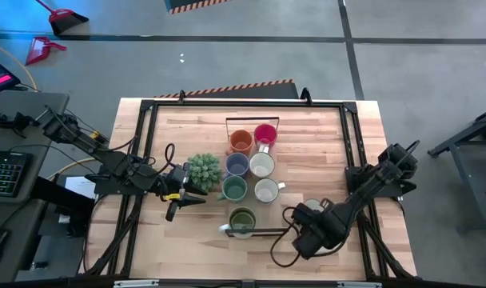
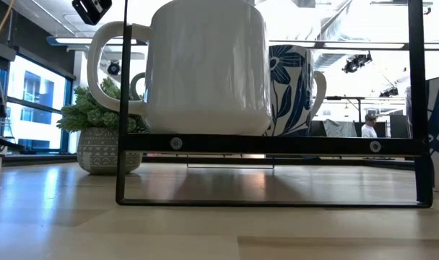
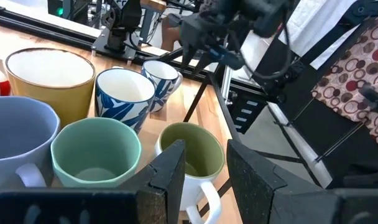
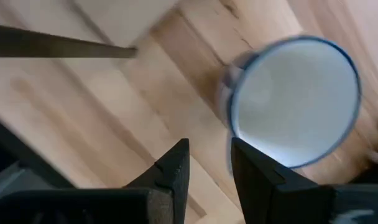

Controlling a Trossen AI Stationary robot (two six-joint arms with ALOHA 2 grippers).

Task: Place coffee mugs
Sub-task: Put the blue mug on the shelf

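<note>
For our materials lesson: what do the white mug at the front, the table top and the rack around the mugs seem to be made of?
White handled mug: probably glazed ceramic, glossy with bright reflections. Pale table top: wood, visible grain and plank seams, satin sheen. Thin black rack: likely painted metal, slim straight bars with screws.

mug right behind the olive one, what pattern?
White with a dark blue leaf print on the mug; olive mug sits in front. Left wrist view shows it best.
</note>
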